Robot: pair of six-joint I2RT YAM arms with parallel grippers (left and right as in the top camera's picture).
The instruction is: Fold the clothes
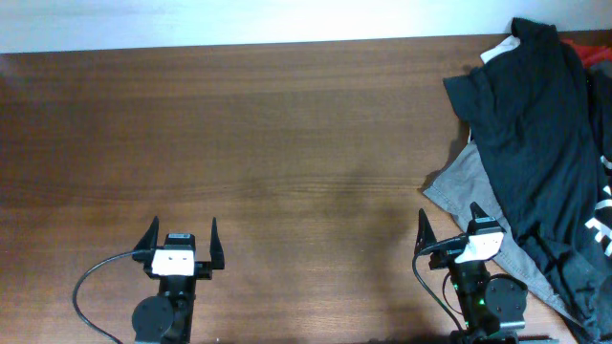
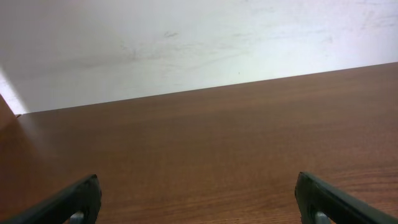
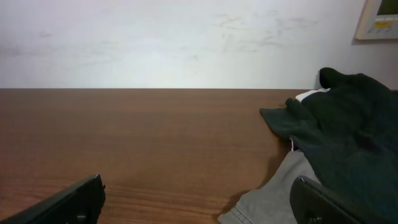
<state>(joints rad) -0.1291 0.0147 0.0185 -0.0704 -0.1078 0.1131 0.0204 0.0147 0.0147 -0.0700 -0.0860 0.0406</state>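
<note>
The black T-shirt (image 1: 535,143) lies crumpled on a pile at the table's right side, with bits of white lettering at the far right edge. It also shows in the right wrist view (image 3: 348,134), to the right. My right gripper (image 1: 449,229) is open and empty at the near edge, its right finger over the pile's grey edge; it shows in the right wrist view (image 3: 199,199). My left gripper (image 1: 182,239) is open and empty at the near left, far from the shirt; only bare wood lies between its fingers (image 2: 199,199).
A grey garment (image 1: 454,186) lies under the black shirt, its hem reaching toward my right gripper (image 3: 267,202). A white garment (image 1: 499,50) and something red (image 1: 588,48) peek out at the pile's far end. The brown wooden table (image 1: 239,143) meets a white wall behind.
</note>
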